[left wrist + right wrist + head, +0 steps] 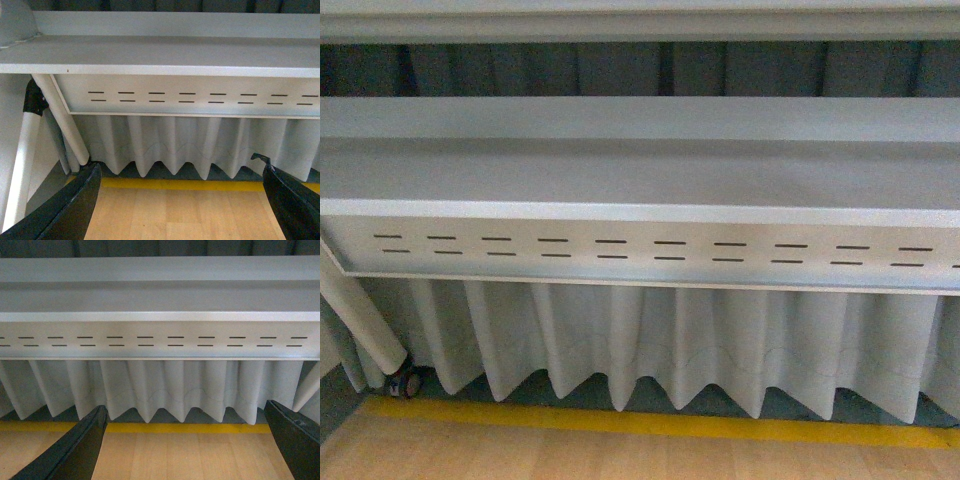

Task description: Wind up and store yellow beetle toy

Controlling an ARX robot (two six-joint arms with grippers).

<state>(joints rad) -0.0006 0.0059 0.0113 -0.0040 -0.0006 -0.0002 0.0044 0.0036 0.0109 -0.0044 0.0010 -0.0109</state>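
The yellow beetle toy is out of view in all three views. My left gripper (182,210) is open, its dark fingers (65,210) wide apart over bare light wooden floor (180,215), with nothing between them. My right gripper (185,452) is open too, its dark fingers (70,455) spread over the same wooden surface (185,455), empty. Neither arm shows in the front view.
A yellow tape line (650,422) runs along the floor's far edge. Behind it hangs a pleated white curtain (670,345) under a grey metal shelf beam with slots (640,250). A white post (355,320) leans at the far left, also in the left wrist view (60,120).
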